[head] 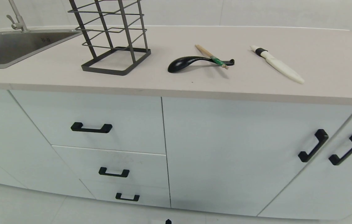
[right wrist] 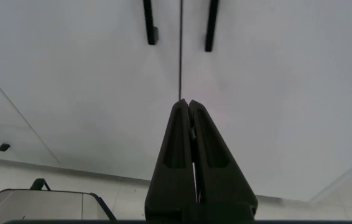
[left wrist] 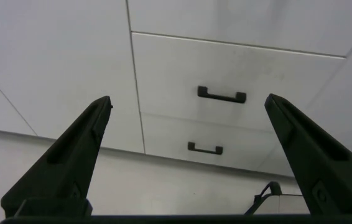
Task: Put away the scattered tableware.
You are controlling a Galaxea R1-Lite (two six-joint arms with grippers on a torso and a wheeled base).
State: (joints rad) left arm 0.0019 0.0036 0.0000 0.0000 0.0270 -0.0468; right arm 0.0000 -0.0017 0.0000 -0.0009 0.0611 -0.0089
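Leftmost on the counter (head: pixel 39 79) sits the steel sink (head: pixel 6 46), with its tap (head: pixel 16 17) at the back edge. Just beside the sink's near corner stands a dark wire rack (head: pixel 115 40), upright. Farther right lies a black spoon (head: pixel 191 62), bowl toward the rack, and a pair of chopsticks (head: pixel 211 56) rests across its handle, touching it. Well apart to the right lies a white knife (head: pixel 277 64) with a black band, its tip pointing toward the counter's front edge. Below the counter are drawers (head: pixel 107 121) with black handles.

The left gripper (left wrist: pixel 188 99) has its fingers spread wide with nothing between them, and faces the drawer fronts. The right gripper (right wrist: pixel 186 106) has its fingers pressed together, holding nothing, and faces two cabinet doors (right wrist: pixel 275 93).
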